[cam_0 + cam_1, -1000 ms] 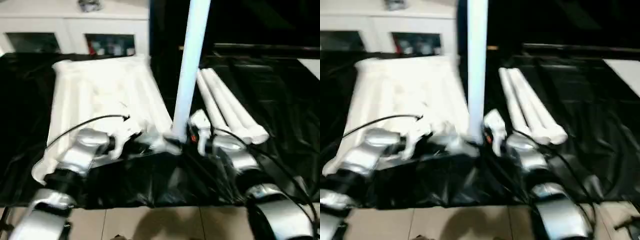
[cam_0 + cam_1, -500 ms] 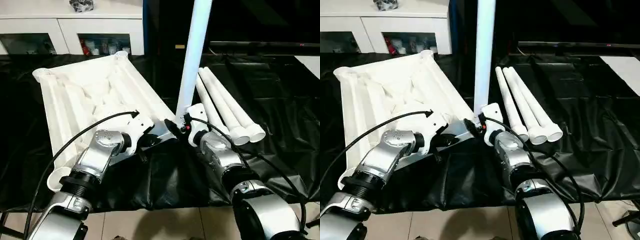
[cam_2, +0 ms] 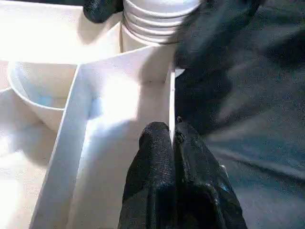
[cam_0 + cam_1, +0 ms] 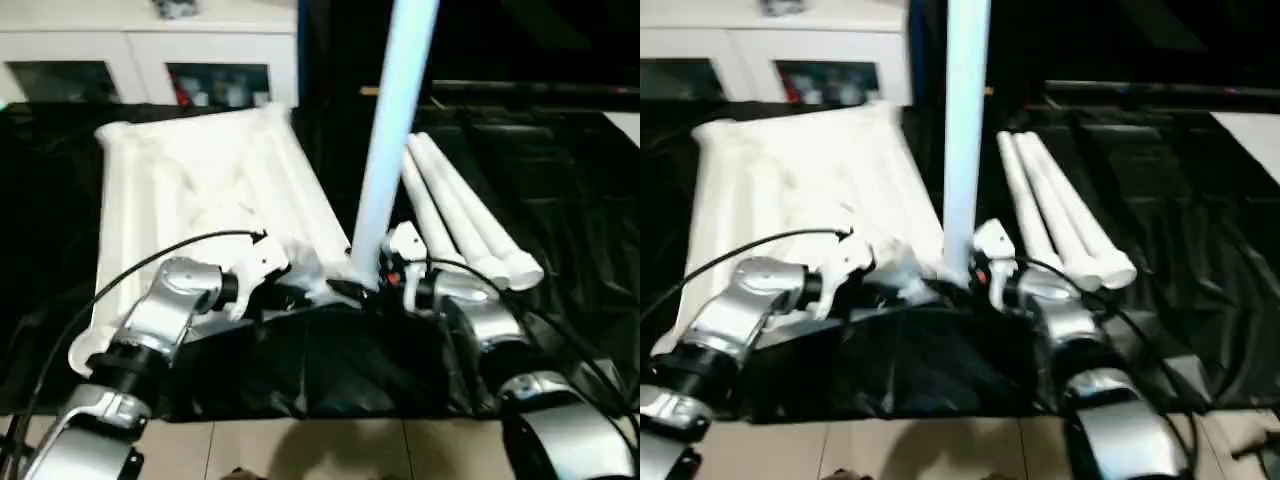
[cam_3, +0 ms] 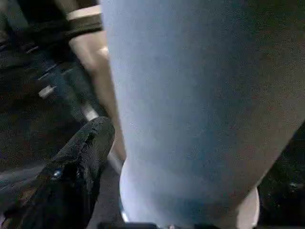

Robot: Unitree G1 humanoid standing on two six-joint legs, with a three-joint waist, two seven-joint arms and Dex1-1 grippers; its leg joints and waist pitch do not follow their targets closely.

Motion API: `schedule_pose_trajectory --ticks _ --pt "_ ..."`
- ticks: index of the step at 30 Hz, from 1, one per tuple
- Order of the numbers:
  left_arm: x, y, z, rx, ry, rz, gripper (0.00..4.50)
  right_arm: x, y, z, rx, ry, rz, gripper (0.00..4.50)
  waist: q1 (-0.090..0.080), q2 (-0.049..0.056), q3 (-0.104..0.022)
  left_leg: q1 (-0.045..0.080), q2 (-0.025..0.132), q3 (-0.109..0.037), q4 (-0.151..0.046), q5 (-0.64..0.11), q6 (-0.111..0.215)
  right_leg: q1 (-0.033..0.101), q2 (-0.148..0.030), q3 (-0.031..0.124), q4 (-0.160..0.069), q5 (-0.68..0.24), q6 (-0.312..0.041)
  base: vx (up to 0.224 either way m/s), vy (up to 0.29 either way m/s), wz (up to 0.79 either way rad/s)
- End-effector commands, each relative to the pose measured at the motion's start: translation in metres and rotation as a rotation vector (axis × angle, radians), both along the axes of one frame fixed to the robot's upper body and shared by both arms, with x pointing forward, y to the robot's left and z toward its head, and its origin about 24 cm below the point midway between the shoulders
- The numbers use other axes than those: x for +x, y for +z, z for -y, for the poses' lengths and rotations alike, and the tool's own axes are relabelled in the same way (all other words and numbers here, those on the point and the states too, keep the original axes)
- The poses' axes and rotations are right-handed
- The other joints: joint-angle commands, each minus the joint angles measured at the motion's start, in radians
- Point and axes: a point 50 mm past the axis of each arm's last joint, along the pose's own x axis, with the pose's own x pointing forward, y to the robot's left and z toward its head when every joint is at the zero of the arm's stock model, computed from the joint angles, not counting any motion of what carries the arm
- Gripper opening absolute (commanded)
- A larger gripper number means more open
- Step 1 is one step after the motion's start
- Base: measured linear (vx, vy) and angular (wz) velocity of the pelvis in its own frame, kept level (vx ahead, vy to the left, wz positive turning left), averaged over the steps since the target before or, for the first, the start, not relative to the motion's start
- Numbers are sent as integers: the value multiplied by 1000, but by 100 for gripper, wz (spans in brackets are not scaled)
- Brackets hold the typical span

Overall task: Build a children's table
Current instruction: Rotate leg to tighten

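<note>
The white table top (image 4: 190, 190) lies upside down on the black sheet. One white leg (image 4: 395, 120) stands nearly upright at its near right corner, its ribbed end (image 3: 159, 14) in the corner socket. My right gripper (image 4: 385, 275) is shut on the base of this leg, with one black finger (image 5: 81, 162) pressed against the tube (image 5: 200, 95). My left gripper (image 4: 300, 285) is shut on the table top's thin rim wall (image 3: 143, 86) beside that corner, its fingers (image 3: 157, 181) pinching it. Three more legs (image 4: 465, 225) lie side by side to the right.
A white cabinet with glass doors (image 4: 140, 60) stands behind the table top. The black sheet (image 4: 560, 180) covers the work surface and bunches up near the held corner. Pale floor tiles (image 4: 300, 450) show at the near edge.
The whole picture has shifted with the camera. Both grippers keep their holds and the leg stays upright at the corner.
</note>
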Motion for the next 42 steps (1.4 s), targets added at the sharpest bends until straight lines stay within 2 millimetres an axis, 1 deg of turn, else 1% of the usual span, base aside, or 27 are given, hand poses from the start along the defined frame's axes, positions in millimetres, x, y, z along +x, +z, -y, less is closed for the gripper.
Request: schedule_pose_trajectory --ticks 1,2,3,4,8,10,11,13,18,21,22,23,24,25,26,28,29,30,31,32,33,35,37,38,39,41,42 --pt "1 6 13 -73 -68 -4 0 -15 -12 -13 -34 173 -80 383 2 3 -58 16 52 -18 -61 -198 73 44 -83 47 -73 -166 -241 0 0 0" --pt "1 6 13 -76 -73 -11 0 -16 -12 -12 -38 185 -89 383 3 1 -58 16 51 -19 -61 -203 66 45 -82 46 -73 -175 -239 0 0 0" --pt "1 5 12 -67 -84 -13 0 -17 -13 -11 -44 198 -96 358 4 0 -57 16 51 -19 -62 -204 64 44 -82 47 -74 -178 -238 0 0 0" --pt "0 5 11 -56 -100 -16 0 -19 -13 -10 -50 216 -102 358 7 2 -58 16 51 -20 -62 -207 60 45 -84 47 -74 -186 -236 0 0 0" --pt "-1 3 7 -38 -139 -34 0 -23 -13 -6 -57 275 -126 322 16 2 -59 17 50 -19 -61 -196 60 44 -83 48 -72 -169 -232 0 0 0" --pt "-1 3 5 -31 -161 -45 0 -25 -12 -6 -55 301 -140 310 17 -1 -60 18 51 -20 -62 -193 60 45 -83 47 -72 -161 -233 0 0 0" --pt "-2 3 4 -27 -167 -48 0 -25 -12 -6 -54 307 -143 304 18 1 -60 18 52 -20 -61 -193 59 44 -85 47 -71 -162 -235 0 0 0" --pt "-2 2 3 -24 -177 -56 0 -27 -12 -7 -51 317 -150 293 17 0 -59 18 51 -20 -63 -200 56 44 -85 47 -73 -174 -234 0 0 0" --pt "-2 1 3 -14 -158 -47 0 -25 -14 -11 -23 257 -164 275 18 -1 -58 18 52 -21 -65 -208 44 44 -87 47 -75 -206 -224 0 0 0" --pt "7 1 8 -38 -13 -10 0 -18 -17 -18 3 103 -160 274 13 0 -53 21 53 -21 -69 -233 27 39 -87 49 -79 -252 -217 0 0 0" --pt "12 3 10 -54 57 5 0 -13 -19 -22 5 -3 -144 274 11 -3 -50 23 51 -25 -70 -262 13 38 -91 49 -85 -312 -207 0 0 0" --pt "12 3 10 -54 57 5 0 -13 -19 -22 5 -3 -144 274 7 -3 -47 27 49 -28 -71 -290 2 34 -93 50 -94 -384 -187 0 0 0" --pt "14 3 12 -54 88 18 0 -10 -19 -24 17 -56 -132 274 7 -3 -48 27 49 -29 -71 -294 -2 35 -94 50 -95 -403 -179 0 0 0" --pt "16 4 14 -57 121 34 0 -6 -19 -26 33 -121 -137 273 2 -5 -50 23 48 -32 -73 -286 -6 38 -94 50 -94 -406 -172 0 0 0" --pt "20 5 18 -67 180 60 0 0 -20 -29 33 -231 -129 273 -5 -7 -50 21 50 -33 -76 -284 -11 36 -92 50 -92 -391 -172 0 0 0" --pt "24 6 26 -91 276 89 0 6 -23 -34 10 -401 -125 272 -18 -5 -51 24 47 -32 -74 -291 -21 32 -90 50 -92 -378 -177 0 0 0" --pt "24 6 26 -91 276 89 0 6 -23 -34 10 -401 -125 272 -21 -5 -49 22 46 -32 -74 -288 -20 33 -90 50 -93 -376 -177 0 0 0" --pt "25 6 32 -97 318 104 0 8 -27 -38 -24 -474 -120 272 -22 -6 -52 20 43 -32 -71 -285 -10 36 -90 51 -94 -372 -173 0 0 0" --pt "24 6 36 -93 328 115 0 8 -28 -42 -41 -503 -109 272 -25 -7 -52 20 44 -29 -70 -274 -5 32 -89 53 -94 -349 -177 0 0 0" --pt "23 6 39 -93 333 121 0 8 -29 -44 -57 -521 -99 272 -25 -7 -54 19 43 -29 -68 -263 1 34 -89 53 -92 -333 -179 0 0 0" --pt "22 6 42 -95 334 124 0 8 -29 -48 -77 -522 -72 272 -25 -7 -56 17 42 -28 -67 -250 7 36 -88 53 -90 -315 -180 0 0 0" --pt "20 6 45 -93 326 129 0 7 -28 -52 -88 -516 -50 272 -24 -9 -59 12 42 -24 -63 -205 29 40 -87 53 -83 -234 -192 0 0 0" --pt "19 5 46 -88 314 133 0 7 -27 -54 -78 -509 -46 272 -25 -8 -60 11 40 -23 -63 -189 42 42 -85 52 -82 -210 -195 0 0 0" --pt "18 5 46 -83 299 134 0 7 -26 -55 -50 -505 -58 307 -25 -7 -59 10 41 -22 -63 -186 51 43 -85 52 -81 -195 -202 0 0 0" --pt "17 5 46 -81 297 135 0 8 -26 -55 -37 -510 -65 307 -25 -7 -59 11 41 -22 -63 -187 52 42 -84 51 -82 -195 -203 0 0 0" --pt "16 5 42 -80 264 127 0 9 -23 -52 1 -472 -78 342 -28 -5 -57 11 41 -23 -64 -207 48 43 -85 51 -83 -220 -205 0 0 0" --pt "15 5 40 -80 247 123 0 9 -22 -51 -7 -458 -69 344 -30 -5 -57 11 42 -24 -65 -212 47 43 -84 51 -84 -223 -204 0 0 0"
